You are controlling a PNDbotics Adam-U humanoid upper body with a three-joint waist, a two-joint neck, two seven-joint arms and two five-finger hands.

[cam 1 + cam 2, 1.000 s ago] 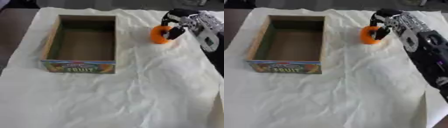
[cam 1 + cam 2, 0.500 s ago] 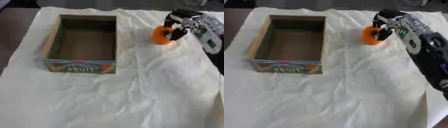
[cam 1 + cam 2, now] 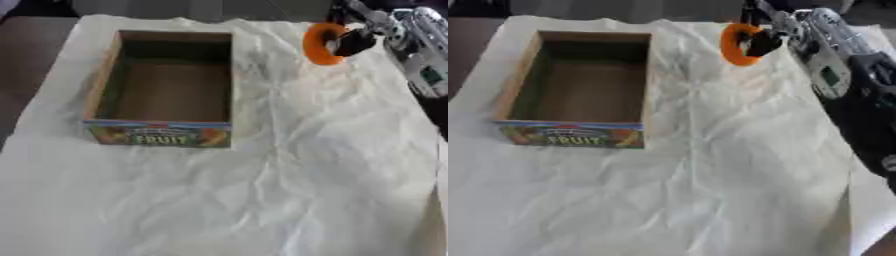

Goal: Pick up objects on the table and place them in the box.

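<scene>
In the left eye view, the right hand (image 3: pixel 367 31) has its fingers curled around an orange object (image 3: pixel 320 44), right of the open box (image 3: pixel 162 90). In the right eye view, white crumpled paper (image 3: pixel 710 190) covers the desk.

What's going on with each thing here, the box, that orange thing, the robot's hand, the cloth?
Box: open at the top, nothing inside, upright on the cloth.
Orange object: held by the right hand, at the far right of the cloth, outside the box.
Right hand: fingers curled round the orange object.
White cloth: spread over the table, wrinkled.
Left hand: not visible.
</scene>
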